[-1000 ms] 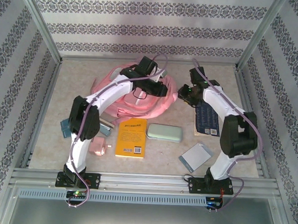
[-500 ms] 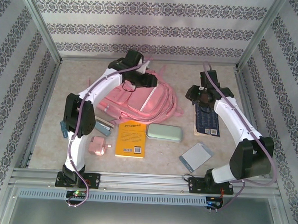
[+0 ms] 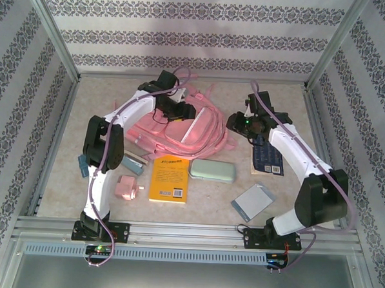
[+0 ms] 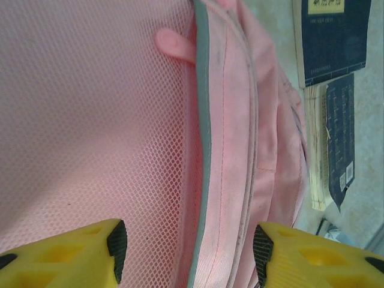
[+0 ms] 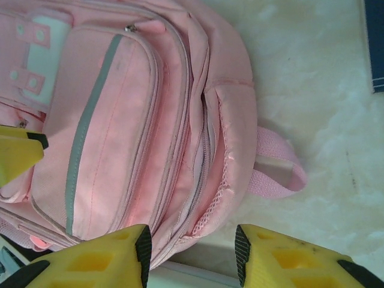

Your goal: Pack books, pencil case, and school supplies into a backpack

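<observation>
1. The backpack (image 3: 198, 128) lies flat on the far half of the table, between the two arms. Its long axis runs roughly left to right, on a slight slant.
2. The left gripper (image 4: 186, 243) hangs over the bag's middle with its jaws well apart. They straddle a grey-piped seam (image 4: 204, 150) next to the mesh panel (image 4: 90, 120), and nothing is pinched between them.
3. The right gripper (image 5: 192, 246) is at the bag's right edge, jaws also apart, with the corner by the side pocket (image 5: 231, 138) lying in the gap. Bare table shows between the fabric and one finger, so I take it as not clamped — though I can't tell from here whether a pad brushes the cloth.
4. Nothing is packed yet. The likely step is getting the bag open, and each arm already has one end of it within reach.
5. Everything to be packed lies to the right of the bag or on its near side, toward the arm bases.
   - The yellow book (image 3: 169, 177) is just beside the bag's near edge with its long axis running near to far, closer to the left arm.
   - The pencil case (image 3: 212, 171) lies crosswise to the right of that book, about midway between the arms.
   - The navy books (image 3: 268, 157) sit right by the right forearm — that arm's pick, I'd say.
</observation>
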